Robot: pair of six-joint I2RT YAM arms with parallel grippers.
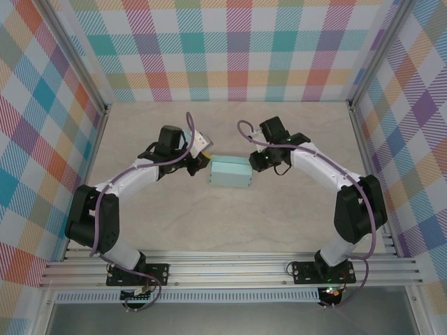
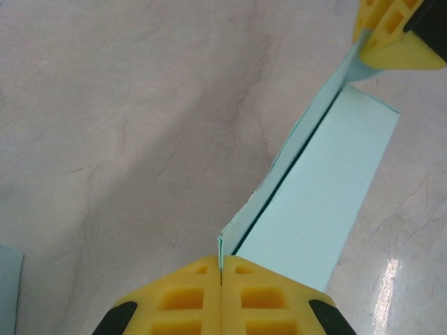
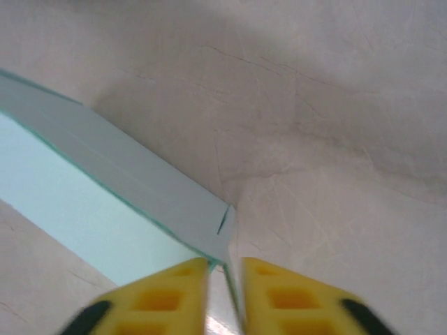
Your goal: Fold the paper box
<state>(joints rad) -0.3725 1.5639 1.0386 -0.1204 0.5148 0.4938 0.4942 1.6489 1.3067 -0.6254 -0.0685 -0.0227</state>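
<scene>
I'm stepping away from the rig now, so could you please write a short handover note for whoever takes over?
Left gripper: jaws shut on one end edge of the teal paper box.
Right gripper: jaws narrowly apart around the opposite end flap; grip unclear.
The box sits mid table, between the arms.
Done: both ends reached.
Left: secure the right grip, fold the ends.

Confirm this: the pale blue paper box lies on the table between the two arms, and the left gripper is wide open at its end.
Wrong on one count. The left wrist view shows the left gripper shut, its yellow fingers pinching a thin edge of the paper box. The rest of the statement stands.
</scene>
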